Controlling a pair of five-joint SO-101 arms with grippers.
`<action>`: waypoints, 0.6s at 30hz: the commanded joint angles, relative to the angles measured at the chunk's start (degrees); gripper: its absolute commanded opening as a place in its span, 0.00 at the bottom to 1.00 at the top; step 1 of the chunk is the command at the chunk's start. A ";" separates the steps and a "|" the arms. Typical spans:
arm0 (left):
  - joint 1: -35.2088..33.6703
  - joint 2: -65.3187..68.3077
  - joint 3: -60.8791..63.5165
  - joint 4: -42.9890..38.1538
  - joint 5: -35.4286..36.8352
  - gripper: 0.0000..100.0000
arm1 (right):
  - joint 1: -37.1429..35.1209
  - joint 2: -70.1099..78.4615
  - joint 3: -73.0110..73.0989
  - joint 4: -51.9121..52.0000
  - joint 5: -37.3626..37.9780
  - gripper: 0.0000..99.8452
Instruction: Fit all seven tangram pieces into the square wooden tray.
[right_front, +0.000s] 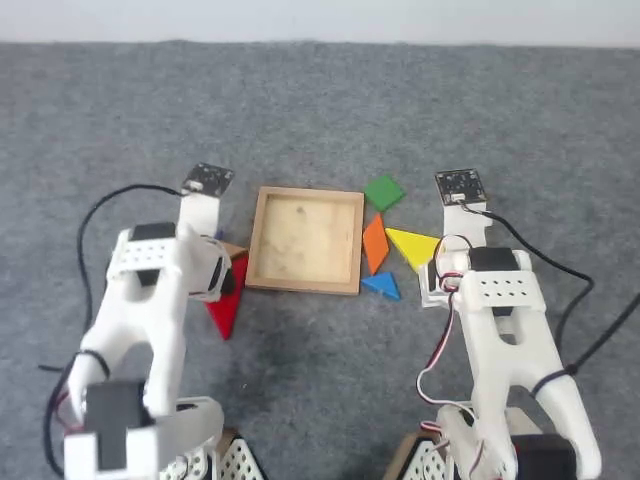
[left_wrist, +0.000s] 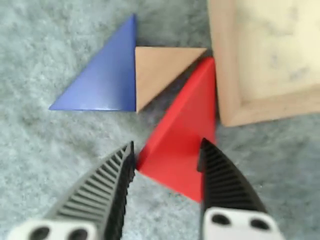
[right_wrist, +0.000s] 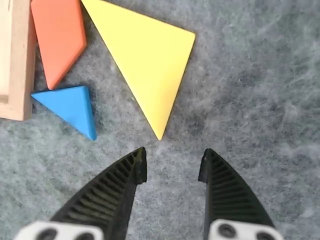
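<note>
The square wooden tray (right_front: 263, 238) lies bare in the middle of the grey mat. Left of it a red triangle (right_front: 226, 303) (left_wrist: 184, 141), a tan triangle (left_wrist: 159, 66) and a dark blue triangle (left_wrist: 107, 77) lie together against the tray's corner (left_wrist: 235, 75). My left gripper (left_wrist: 167, 152) is open, its fingertips on either side of the red triangle's point. Right of the tray lie a green square (right_front: 384, 192), an orange parallelogram (right_front: 374, 242) (right_wrist: 58, 35), a yellow triangle (right_front: 413, 245) (right_wrist: 147, 60) and a small blue triangle (right_front: 381, 285) (right_wrist: 72, 107). My right gripper (right_wrist: 172, 165) is open just short of the yellow triangle's tip.
Grey felt covers the whole table. Two small circuit boards (right_front: 207, 180) (right_front: 460, 184) sit on white mounts beside the tray. Black cables (right_front: 110, 200) trail from both arms. Open mat stretches behind the tray.
</note>
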 joint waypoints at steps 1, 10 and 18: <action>2.81 -3.34 4.97 -0.53 -0.53 0.15 | -0.13 -2.24 -0.44 -0.92 0.70 0.17; 9.49 -4.31 5.32 3.52 -0.53 0.07 | -0.04 -2.24 -0.44 -0.92 0.62 0.17; 13.10 -3.96 5.05 5.45 1.93 0.05 | 1.10 -2.24 -0.53 -0.92 0.53 0.17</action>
